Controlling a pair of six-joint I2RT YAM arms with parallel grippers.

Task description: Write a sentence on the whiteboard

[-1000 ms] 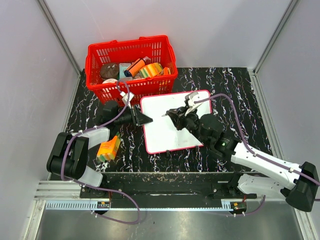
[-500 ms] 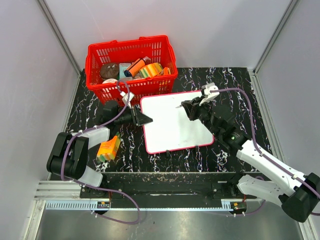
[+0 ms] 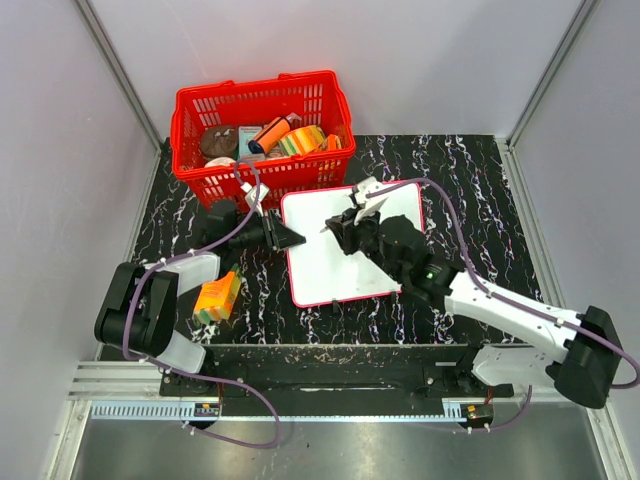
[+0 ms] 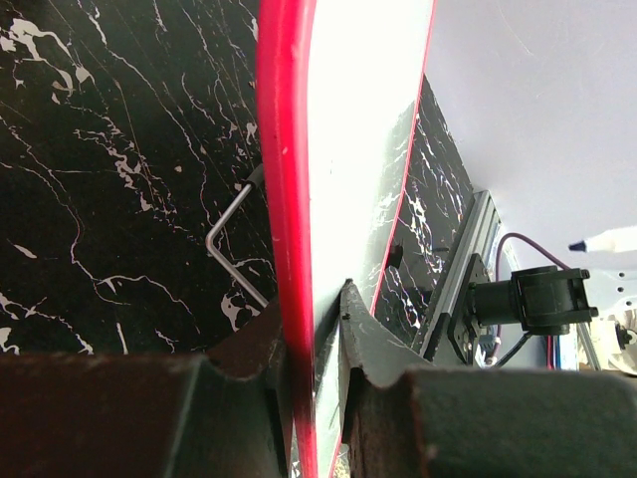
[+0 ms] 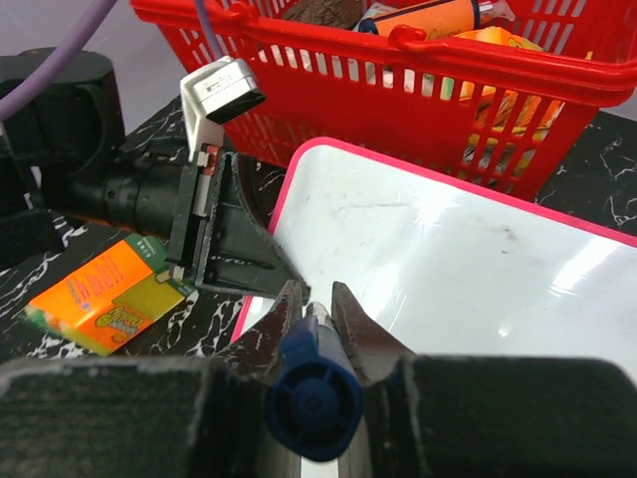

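Note:
The whiteboard (image 3: 320, 268), white with a thin red frame, is held at a tilt mid-table. No blue letters of the sentence show on it. My left gripper (image 3: 291, 238) is shut on the board's left edge; in the left wrist view the jaws (image 4: 314, 299) pinch the red frame (image 4: 284, 179). My right gripper (image 3: 336, 224) is shut on a blue marker (image 5: 314, 393), tip pointing nearly level at the board's upper left part (image 5: 448, 269), close to the left gripper's fingers (image 5: 239, 249). Whether the tip touches the board I cannot tell. The marker also shows in the left wrist view (image 4: 609, 239).
A red basket (image 3: 262, 125) full of several items stands behind the board, touching its far edge region. An orange box (image 3: 217, 297) lies left of the board beside the left arm. Black marbled tabletop (image 3: 470, 180) surrounds the board.
My right gripper with the marker moved right to the board's upper middle, then came back to its upper left part. The left gripper and board have not moved.

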